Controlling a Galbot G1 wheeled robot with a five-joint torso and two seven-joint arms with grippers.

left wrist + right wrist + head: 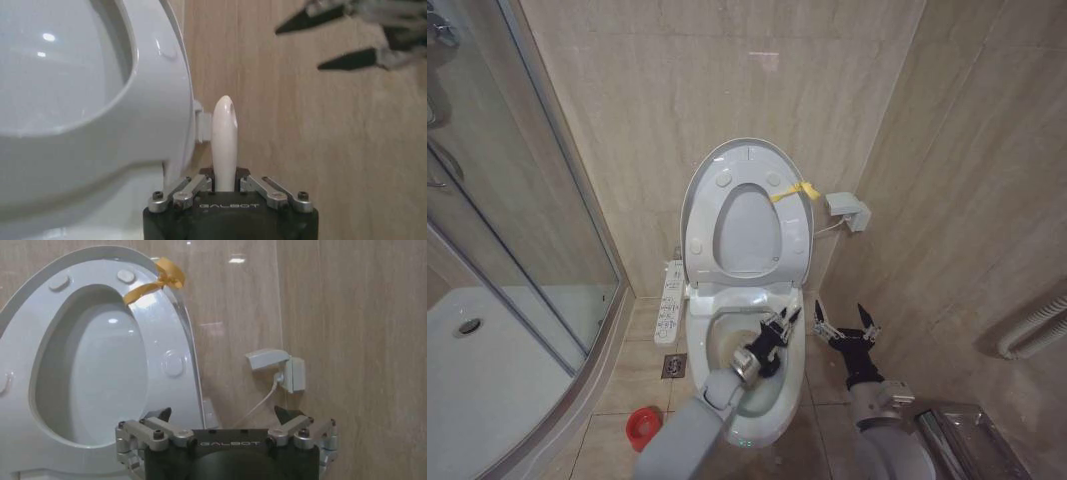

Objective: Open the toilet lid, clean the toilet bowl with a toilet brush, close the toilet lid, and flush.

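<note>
The toilet lid (747,228) stands raised against the wall with the seat ring in front of it and a yellow ribbon (792,190) at its edge; it also shows as the lid (93,365). Below lies the open toilet bowl (717,345). My left gripper (777,328) hangs over the bowl. In its wrist view, my left gripper (225,182) is shut on the toilet brush's pale handle (223,140); the brush head is hidden. My right gripper (845,322) (223,415) is open and empty beside the bowl's right side. The red holder (642,428) sits on the floor.
A button panel (670,302) hangs at the bowl's left. A glass shower enclosure with a white tray (487,370) is on the left. A floor drain (674,366) lies near the bowl. A wall box (847,210) with a cable and a metal bin (967,430) are on the right.
</note>
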